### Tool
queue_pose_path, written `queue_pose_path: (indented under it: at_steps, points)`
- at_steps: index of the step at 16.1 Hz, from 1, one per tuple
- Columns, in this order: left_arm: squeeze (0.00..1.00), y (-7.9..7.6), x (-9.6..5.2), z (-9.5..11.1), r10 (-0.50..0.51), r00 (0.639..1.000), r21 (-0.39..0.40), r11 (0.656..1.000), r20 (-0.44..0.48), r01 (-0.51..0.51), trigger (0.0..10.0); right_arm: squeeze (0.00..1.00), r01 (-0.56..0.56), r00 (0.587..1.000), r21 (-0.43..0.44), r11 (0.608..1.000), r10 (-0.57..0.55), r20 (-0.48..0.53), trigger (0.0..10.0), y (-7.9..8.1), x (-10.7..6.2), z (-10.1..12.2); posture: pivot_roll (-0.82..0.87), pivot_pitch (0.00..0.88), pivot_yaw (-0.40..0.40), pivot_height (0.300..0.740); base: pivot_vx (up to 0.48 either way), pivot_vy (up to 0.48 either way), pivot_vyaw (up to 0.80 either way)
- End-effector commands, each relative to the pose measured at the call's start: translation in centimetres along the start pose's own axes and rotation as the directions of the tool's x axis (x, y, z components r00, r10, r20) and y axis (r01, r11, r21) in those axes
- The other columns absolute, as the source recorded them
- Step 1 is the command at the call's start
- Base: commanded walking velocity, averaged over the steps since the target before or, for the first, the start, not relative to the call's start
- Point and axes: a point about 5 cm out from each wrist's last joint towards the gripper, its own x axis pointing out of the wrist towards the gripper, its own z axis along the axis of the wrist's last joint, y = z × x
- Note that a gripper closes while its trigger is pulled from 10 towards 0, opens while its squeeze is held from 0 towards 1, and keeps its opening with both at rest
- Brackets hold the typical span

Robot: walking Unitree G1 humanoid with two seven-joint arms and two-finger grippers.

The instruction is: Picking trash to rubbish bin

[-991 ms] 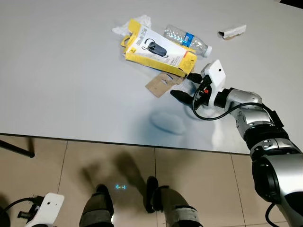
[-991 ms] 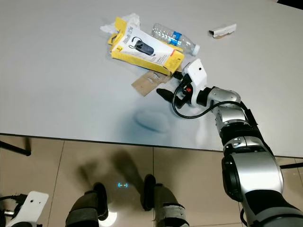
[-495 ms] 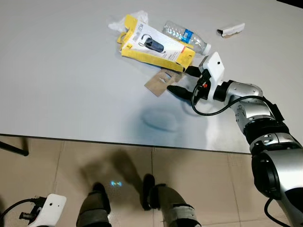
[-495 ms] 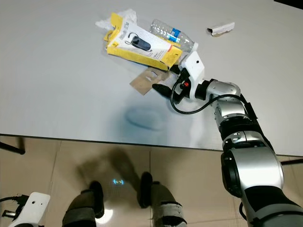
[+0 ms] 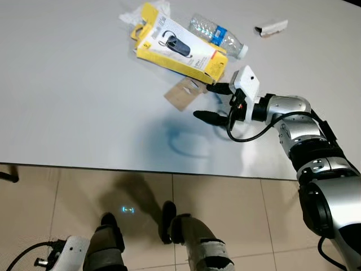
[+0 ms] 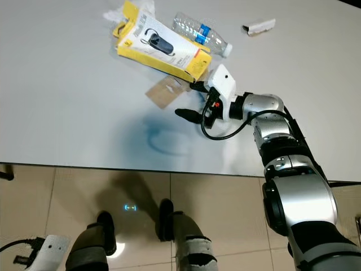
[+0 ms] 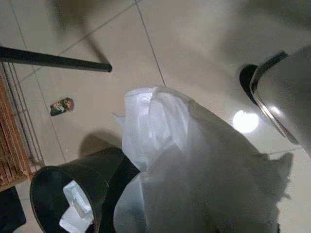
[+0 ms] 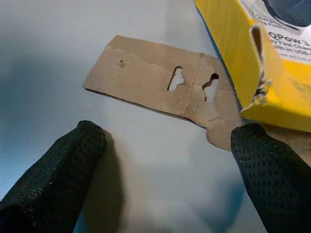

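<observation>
On the table (image 5: pixel 67 113), the box (image 5: pixel 180 51) lies toward twelve o'clock, with a crumpled wrapper (image 5: pixel 132 17) tucked behind its left end and a bottle (image 5: pixel 217 36) lying just behind it at one o'clock. A cardboard flap (image 5: pixel 183 93) lies in front of the box, touching its near right corner. Well apart at two o'clock lies a small scrap (image 5: pixel 271 27). The right gripper (image 5: pixel 213 101) sits just right of the flap, fingers spread. The rubbish bin (image 7: pixel 73 194) stands on the floor beside a bag (image 7: pixel 184 170).
</observation>
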Motion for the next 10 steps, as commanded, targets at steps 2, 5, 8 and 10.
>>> queue_pose_path:
  at_steps: [2, 5, 8, 10]
  points:
    - [0.00, -1.5, -1.1, -0.3, -0.044, 0.999, 0.002, 0.999, -0.016, 0.044, 10.0, 0.00, -0.026, 1.000, -0.006, 1.000, 0.026, -0.004, 10.0, 0.3, -0.1, -0.4, -0.02, 0.439, -0.306, 0.740, 0.000, 0.000, 0.00]
    - [0.00, -1.7, -1.2, 0.0, -0.042, 0.999, -0.007, 0.999, -0.004, 0.042, 10.0, 0.00, 0.020, 0.999, -0.033, 0.999, -0.019, 0.037, 10.0, 0.0, 0.4, 0.5, -0.02, 0.440, -0.304, 0.740, 0.000, 0.000, 0.00]
    - [0.00, -1.8, -1.2, 0.3, -0.045, 0.999, -0.008, 0.999, 0.003, 0.045, 10.0, 0.00, 0.059, 0.996, -0.040, 0.997, -0.056, 0.069, 10.0, -0.2, 0.6, 1.1, -0.02, 0.440, -0.304, 0.740, 0.000, 0.000, 0.00]
    - [0.00, -2.0, -1.2, 0.4, -0.051, 0.999, -0.011, 0.999, 0.007, 0.051, 10.0, 0.00, 0.072, 0.993, -0.034, 0.997, -0.068, 0.098, 0.0, -0.2, 0.7, 1.3, -0.02, 0.436, -0.298, 0.740, 0.000, 0.000, 0.00]
